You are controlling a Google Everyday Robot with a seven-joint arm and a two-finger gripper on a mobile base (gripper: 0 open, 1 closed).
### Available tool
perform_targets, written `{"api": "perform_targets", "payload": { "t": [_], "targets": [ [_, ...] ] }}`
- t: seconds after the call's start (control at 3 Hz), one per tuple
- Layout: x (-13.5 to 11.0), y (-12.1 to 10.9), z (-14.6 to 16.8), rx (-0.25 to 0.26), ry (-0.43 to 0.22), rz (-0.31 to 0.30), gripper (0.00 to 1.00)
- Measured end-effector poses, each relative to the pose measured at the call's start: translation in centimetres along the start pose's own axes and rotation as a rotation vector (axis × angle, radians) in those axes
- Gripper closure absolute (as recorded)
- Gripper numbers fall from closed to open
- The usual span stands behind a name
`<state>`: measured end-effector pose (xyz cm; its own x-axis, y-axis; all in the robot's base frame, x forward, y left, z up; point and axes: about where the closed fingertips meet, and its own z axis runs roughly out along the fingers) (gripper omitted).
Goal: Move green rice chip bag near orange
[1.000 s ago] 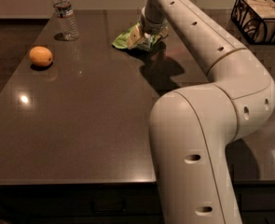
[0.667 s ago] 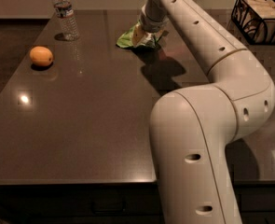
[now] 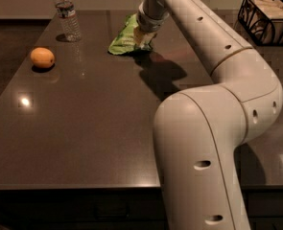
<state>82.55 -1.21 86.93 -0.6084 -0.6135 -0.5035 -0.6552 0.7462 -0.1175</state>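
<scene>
The green rice chip bag (image 3: pixel 123 38) is at the far middle of the dark table, tipped up with its lower edge close to the tabletop. My gripper (image 3: pixel 144 35) comes down from above onto the bag's right side and is shut on it. The orange (image 3: pixel 42 57) lies on the left part of the table, well to the left of the bag and a little nearer to me. My arm hides the bag's right end.
A clear water bottle (image 3: pixel 66 15) stands at the far left, behind the orange. A black wire basket (image 3: pixel 269 19) with items sits at the far right. My white arm (image 3: pixel 213 128) fills the right foreground. The table's front edge (image 3: pixel 74 186) runs along the bottom.
The gripper has drawn the bag a little to the left and tipped it up from the table. The orange and the bottle have not moved.
</scene>
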Motion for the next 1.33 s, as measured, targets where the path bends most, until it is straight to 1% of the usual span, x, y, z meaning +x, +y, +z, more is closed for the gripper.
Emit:
{"api": "perform_targets", "payload": {
  "t": [0.33, 0.67, 1.0, 1.33],
  "targets": [
    [-0.1, 2.7, -0.3, -0.067, 0.01, -0.115, 1.0],
    [0.1, 5.4, -0.5, -0.138, 0.021, -0.232, 1.0],
    [0.3, 8.5, -1.4, -0.218, 0.017, -0.354, 1.0],
    [0.0, 11.5, -2.5, -0.294, -0.006, -0.458, 1.0]
  ]
}}
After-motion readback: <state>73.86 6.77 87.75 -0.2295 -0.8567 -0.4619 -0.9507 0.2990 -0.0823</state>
